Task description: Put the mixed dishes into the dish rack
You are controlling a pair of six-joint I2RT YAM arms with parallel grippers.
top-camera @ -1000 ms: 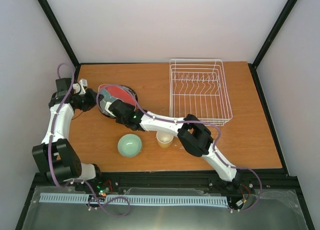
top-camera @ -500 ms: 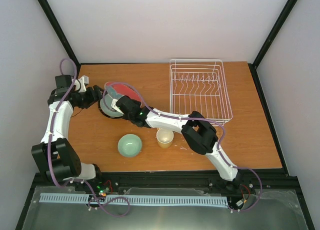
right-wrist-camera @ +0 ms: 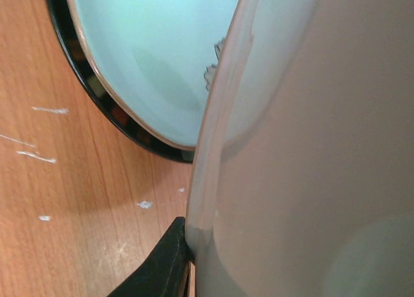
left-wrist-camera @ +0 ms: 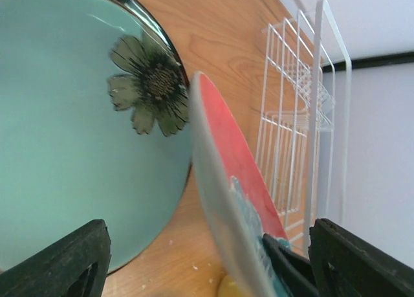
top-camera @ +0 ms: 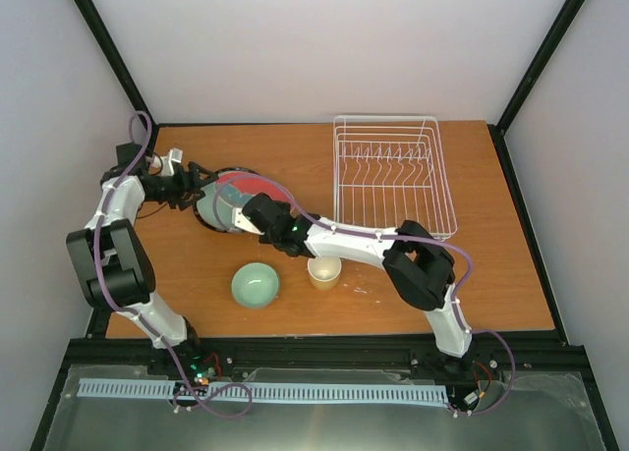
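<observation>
— None racked yet?
— None. Small bowl and mug wait by the counter's near edge. Further back on the left, my right hand clamps the red plate, tilted off the mint-green plate. My left hand is spread wide, gripping nothing. The dish rack at the far right corner stands empty.
</observation>
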